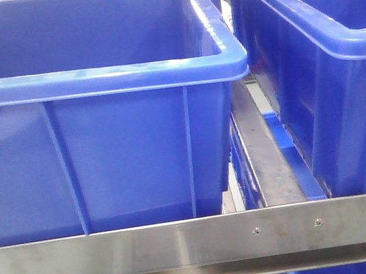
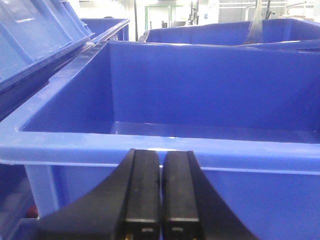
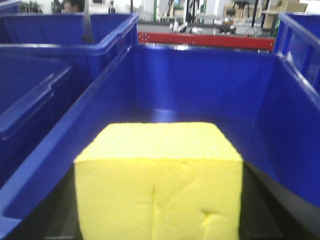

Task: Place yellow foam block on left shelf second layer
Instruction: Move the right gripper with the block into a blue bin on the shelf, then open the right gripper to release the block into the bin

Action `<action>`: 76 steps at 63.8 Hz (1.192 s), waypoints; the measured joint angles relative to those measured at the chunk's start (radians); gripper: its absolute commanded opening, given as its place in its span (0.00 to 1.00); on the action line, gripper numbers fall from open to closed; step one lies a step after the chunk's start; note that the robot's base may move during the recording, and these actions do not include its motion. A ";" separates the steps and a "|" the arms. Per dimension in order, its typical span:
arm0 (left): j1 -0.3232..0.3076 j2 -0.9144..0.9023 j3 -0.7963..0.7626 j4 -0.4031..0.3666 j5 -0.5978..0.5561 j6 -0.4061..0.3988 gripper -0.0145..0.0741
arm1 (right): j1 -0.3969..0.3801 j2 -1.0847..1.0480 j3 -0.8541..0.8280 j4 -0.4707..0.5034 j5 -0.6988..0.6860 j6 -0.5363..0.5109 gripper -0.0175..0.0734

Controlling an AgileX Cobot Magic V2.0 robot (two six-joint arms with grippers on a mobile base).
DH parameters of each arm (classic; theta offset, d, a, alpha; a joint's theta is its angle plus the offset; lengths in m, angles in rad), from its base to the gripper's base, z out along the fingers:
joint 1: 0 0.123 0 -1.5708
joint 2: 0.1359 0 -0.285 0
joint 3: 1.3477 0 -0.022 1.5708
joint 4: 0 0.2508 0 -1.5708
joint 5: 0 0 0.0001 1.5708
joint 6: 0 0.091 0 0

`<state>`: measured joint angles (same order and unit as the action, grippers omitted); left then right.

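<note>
The right pincer (image 3: 159,235) holds the yellow block (image 3: 159,185) over a blue bin (image 3: 200,80). The left pincer (image 2: 161,200) is nearly closed, holding nothing, near another bin (image 2: 150,150).

One yellow foam block (image 3: 159,175), two blue bins (image 1: 98,122) in the front view, one steel rail (image 1: 185,243)

Overhead light is washing my front view, glaring white along the blue bin rim (image 1: 227,61) and the steel rail (image 1: 185,243). My left wrist picture is blowing out at the far doorway. My right wrist picture is looking soft, the yellow block (image 3: 159,180) blurring near.
</note>
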<state>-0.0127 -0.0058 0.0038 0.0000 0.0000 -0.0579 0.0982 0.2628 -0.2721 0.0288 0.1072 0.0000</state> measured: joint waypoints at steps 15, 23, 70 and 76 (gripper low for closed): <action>0.000 0.000 0.000 0.000 0.000 0.000 0.30 | 0.000 0.215 -0.050 0.000 -0.084 0.000 0.76; 0.000 0.000 0.000 0.000 0.000 0.000 0.30 | 0.000 0.372 -0.084 0.000 -0.200 0.000 0.76; 0.000 0.000 0.000 0.000 0.000 0.000 0.30 | 0.000 0.561 -0.095 0.000 -0.433 0.054 0.89; 0.000 0.000 0.000 0.000 0.000 0.000 0.30 | 0.000 0.557 -0.095 0.000 -0.435 0.056 0.85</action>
<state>-0.0127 -0.0058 0.0038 0.0000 0.0000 -0.0579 0.0982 0.8196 -0.3673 0.0288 -0.3278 0.0559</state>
